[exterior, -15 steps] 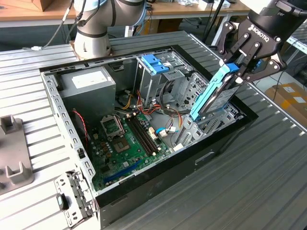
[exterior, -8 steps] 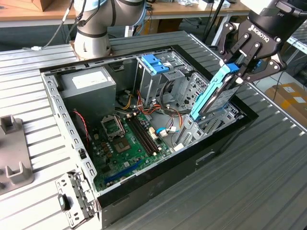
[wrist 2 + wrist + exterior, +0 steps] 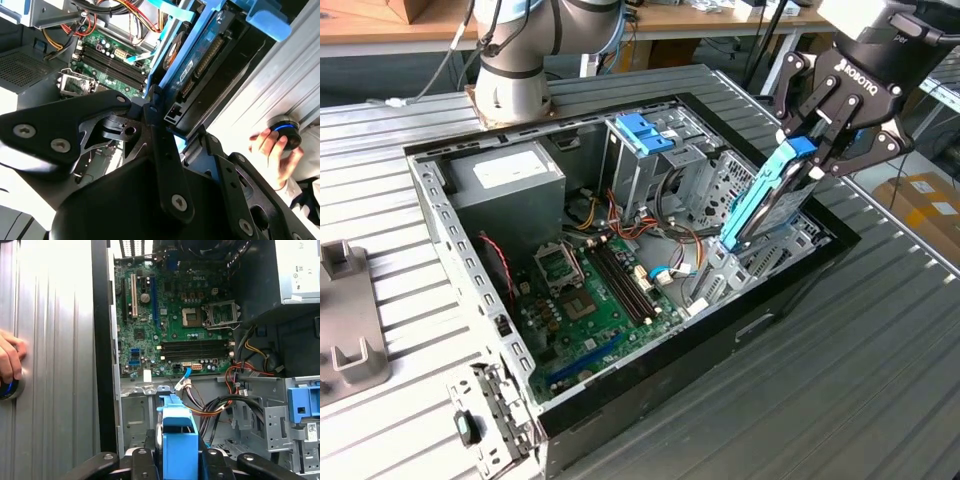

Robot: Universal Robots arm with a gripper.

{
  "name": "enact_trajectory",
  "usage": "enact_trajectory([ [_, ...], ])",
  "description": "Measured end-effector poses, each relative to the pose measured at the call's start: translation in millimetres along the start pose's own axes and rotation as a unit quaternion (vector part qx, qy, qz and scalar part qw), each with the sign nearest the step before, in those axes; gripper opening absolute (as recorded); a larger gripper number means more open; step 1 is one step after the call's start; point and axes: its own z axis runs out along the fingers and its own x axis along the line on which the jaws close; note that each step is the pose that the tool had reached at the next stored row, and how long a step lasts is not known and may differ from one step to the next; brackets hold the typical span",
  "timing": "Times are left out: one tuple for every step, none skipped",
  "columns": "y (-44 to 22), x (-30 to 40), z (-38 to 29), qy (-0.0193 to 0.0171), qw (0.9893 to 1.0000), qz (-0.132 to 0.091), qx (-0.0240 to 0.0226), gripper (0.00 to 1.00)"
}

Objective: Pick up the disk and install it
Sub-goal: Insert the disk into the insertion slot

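The disk (image 3: 765, 205) is a flat drive with bright blue side rails. It hangs tilted on edge over the open computer case (image 3: 430, 210), at the end on the exterior view's right. Its lower end reaches down among the metal brackets (image 3: 750, 262) inside the case. My gripper (image 3: 810, 150) is shut on its upper end from above. In the second wrist view the disk (image 3: 200, 55) runs away from the black fingers (image 3: 152, 107), and its connectors show. In the first wrist view its blue end (image 3: 177, 437) sits between the fingers.
Inside the case are a green motherboard (image 3: 590, 300), a grey power supply (image 3: 510, 175) and a tall metal cage with a blue latch (image 3: 645, 130). A grey fixture (image 3: 345, 320) lies on the ribbed table. A person's hand (image 3: 270, 145) rests on a round knob beside the case.
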Motion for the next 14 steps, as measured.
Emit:
enact_trajectory([
  [0.0,0.6,0.8,-0.0004,1.0,0.0,-0.0001,0.37],
  [0.0,0.7,0.6,0.0001,1.0,0.0,-0.0002,0.37],
  [0.0,1.1,0.6,0.0005,1.0,0.0,-0.0002,0.37],
  [0.1,1.7,1.3,0.0003,1.0,0.0,-0.0002,0.37],
  [0.2,1.9,1.5,0.0003,1.0,0.0,-0.0002,0.37],
  [0.2,2.2,1.8,0.0003,1.0,0.0,-0.0002,0.37],
  [0.2,2.6,2.0,0.0005,1.0,0.0,-0.0002,0.37],
  [0.2,2.9,2.4,0.0004,1.0,0.0,-0.0002,0.37],
  [0.2,3.3,2.8,0.0004,1.0,0.0,-0.0002,0.37],
  [0.2,3.5,3.1,0.0005,1.0,0.0,-0.0002,0.37],
  [0.2,3.9,3.8,0.0005,1.0,0.0,-0.0002,0.37],
  [0.2,4.1,4.6,0.0005,1.0,0.0,-0.0002,0.37],
  [0.2,4.2,5.3,0.0005,1.0,0.0,-0.0002,0.37],
  [0.2,4.3,6.1,0.0004,1.0,0.0,-0.0002,0.37],
])
